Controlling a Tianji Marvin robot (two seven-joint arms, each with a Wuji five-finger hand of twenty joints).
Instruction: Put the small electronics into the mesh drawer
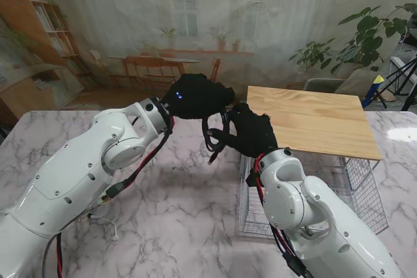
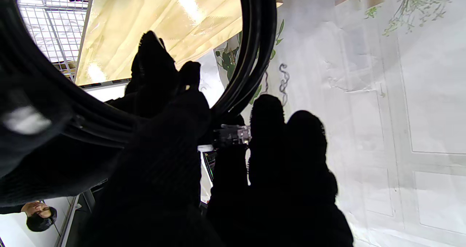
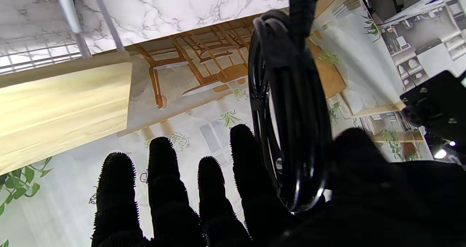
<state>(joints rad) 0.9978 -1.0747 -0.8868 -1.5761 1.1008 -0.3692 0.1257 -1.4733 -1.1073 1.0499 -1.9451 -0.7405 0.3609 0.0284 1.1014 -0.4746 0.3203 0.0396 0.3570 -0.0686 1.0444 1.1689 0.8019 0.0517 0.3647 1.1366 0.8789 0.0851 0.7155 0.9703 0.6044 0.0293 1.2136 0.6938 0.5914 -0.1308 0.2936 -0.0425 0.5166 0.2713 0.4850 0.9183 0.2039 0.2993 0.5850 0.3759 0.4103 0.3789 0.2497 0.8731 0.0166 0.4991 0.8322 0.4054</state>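
A coiled black cable (image 1: 214,136) hangs in the air between my two black-gloved hands, above the marble table (image 1: 176,213). My left hand (image 1: 195,96) is closed on the coil from above; the loops (image 2: 255,39) run over it, with a clear plug (image 2: 235,134) by its fingers. My right hand (image 1: 251,131) is beside the coil (image 3: 291,112), which lies between its thumb and its straight, spread fingers (image 3: 160,167). The white mesh drawer (image 1: 355,183) stands to the right under a wooden top (image 1: 313,118), partly hidden by my right arm.
The wooden top (image 3: 62,101) covers most of the mesh unit, whose wire front (image 1: 251,216) sticks out nearer to me. A printed backdrop hangs behind the table. A potted plant (image 1: 365,37) stands at the back right.
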